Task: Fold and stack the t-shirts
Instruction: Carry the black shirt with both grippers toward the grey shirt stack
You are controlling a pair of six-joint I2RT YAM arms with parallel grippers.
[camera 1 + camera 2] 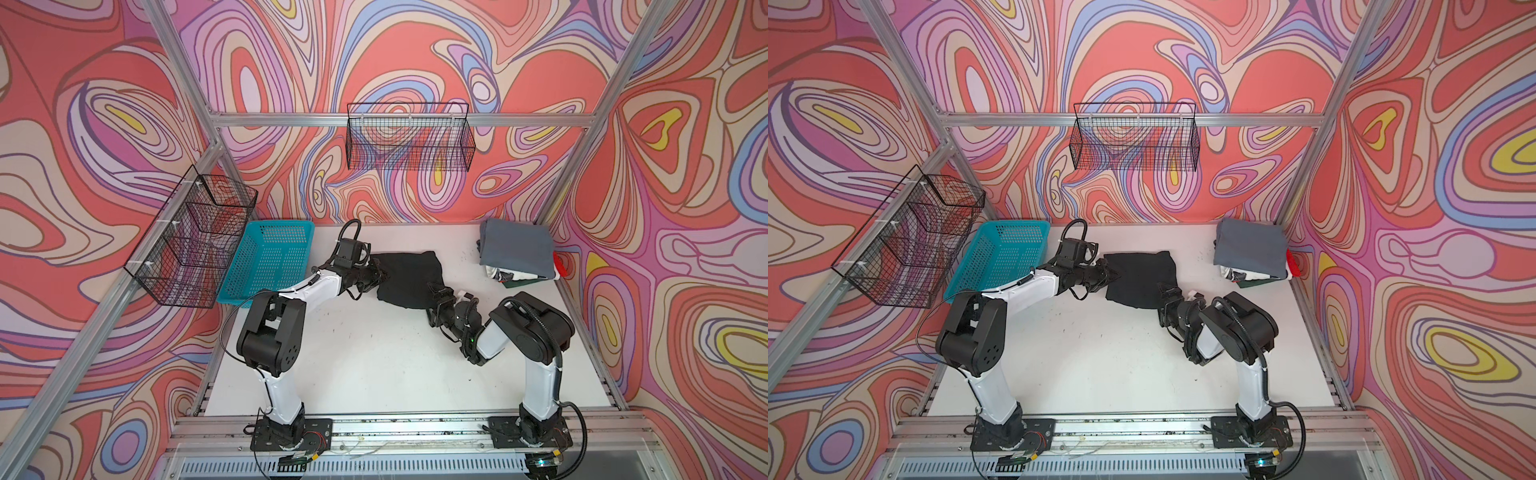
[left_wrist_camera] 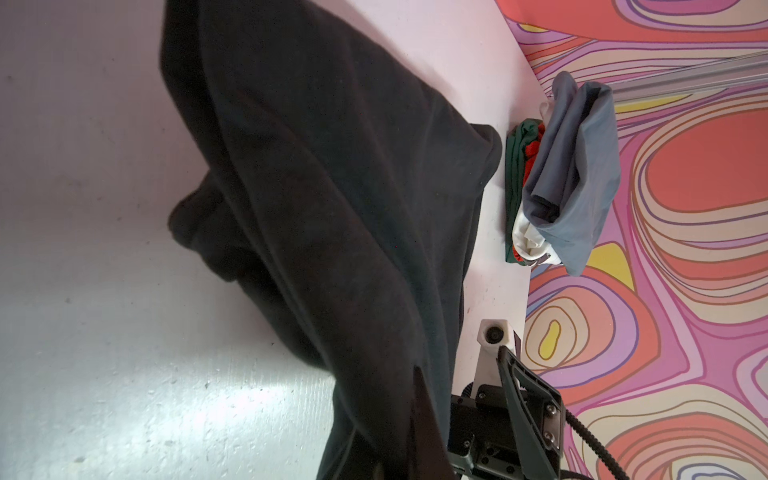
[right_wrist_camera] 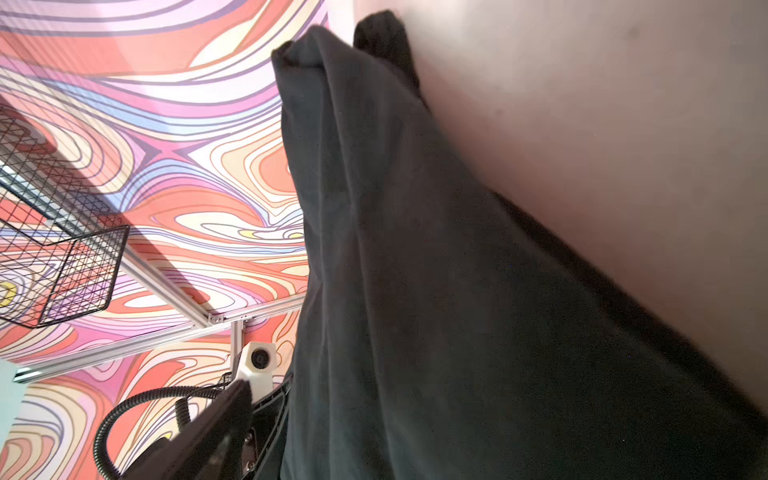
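Left gripper (image 1: 376, 272) has its jaws pinched shut on the left edge of the black t-shirt (image 1: 405, 274). Right gripper (image 1: 435, 304) has jaws spread wide at its near corner. Soft matte cloth, rumpled on the white table (image 1: 374, 353). A folded slate-grey shirt (image 1: 515, 247) tops the far-right stack.

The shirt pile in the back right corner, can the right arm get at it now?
Probably yes. The pile sits on its side with bare table between, and the right gripper is open at the edge of the black shirt.
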